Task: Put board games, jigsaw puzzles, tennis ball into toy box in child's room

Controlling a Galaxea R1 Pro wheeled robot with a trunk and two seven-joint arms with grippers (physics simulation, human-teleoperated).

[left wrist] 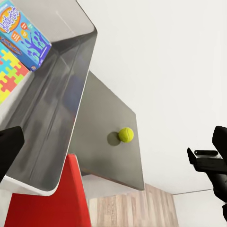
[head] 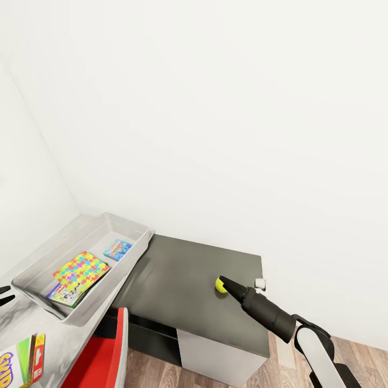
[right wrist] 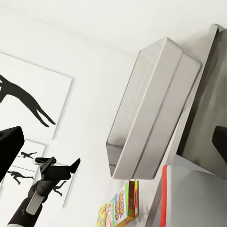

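My right fingers [head: 224,283] are open in the air, away from the tennis ball [head: 220,284] on the dark desk [head: 183,280], only overlapping it in the head view; the toy box [head: 141,235] waits nearby, puzzles inside.

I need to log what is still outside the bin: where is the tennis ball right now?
In the head view the tennis ball lies on the dark lower section of the table, right of the toy box, behind the right claw tips.

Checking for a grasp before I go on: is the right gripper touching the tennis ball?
No. In the head view the right gripper overlaps the tennis ball, so no gap or contact shows plainly; the left wrist view shows the ball sitting alone on the dark table.
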